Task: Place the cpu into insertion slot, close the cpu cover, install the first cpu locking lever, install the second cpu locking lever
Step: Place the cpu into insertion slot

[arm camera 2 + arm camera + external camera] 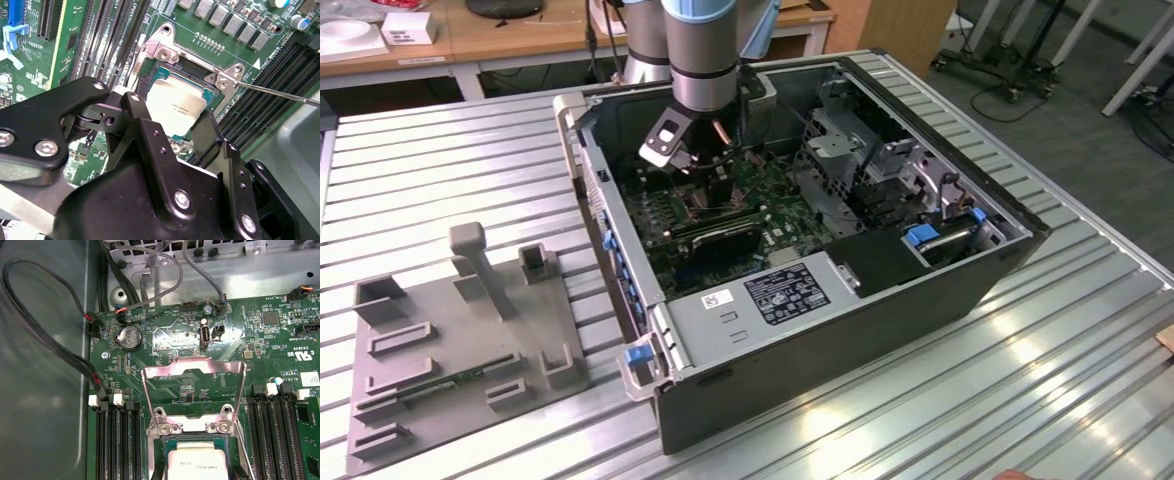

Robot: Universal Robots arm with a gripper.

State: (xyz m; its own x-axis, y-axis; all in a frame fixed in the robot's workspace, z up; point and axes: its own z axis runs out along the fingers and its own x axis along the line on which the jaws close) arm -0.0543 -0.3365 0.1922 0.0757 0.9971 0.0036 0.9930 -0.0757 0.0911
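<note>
My gripper [700,195] reaches down into the open computer case [881,330]. In both wrist views its two black fingers [132,100] sit against opposite edges of the cpu [175,102], a pale square chip with a green rim. The cpu lies level in the dark insertion slot [195,67], and I see it there again between my gripper [199,472] fingertips as the cpu [200,465]. The cpu cover [165,371], a silvery frame, is flipped open away from the insertion slot [192,439]. A thin locking lever rod [280,92] sticks out past one corner of the socket.
Long black memory slots [117,440] flank the socket on both sides. Black cables [50,340] loop along the grey case wall, near a coin battery [129,336]. A grey fixture plate [454,340] with upright holders lies on the slatted table at the exterior view's left.
</note>
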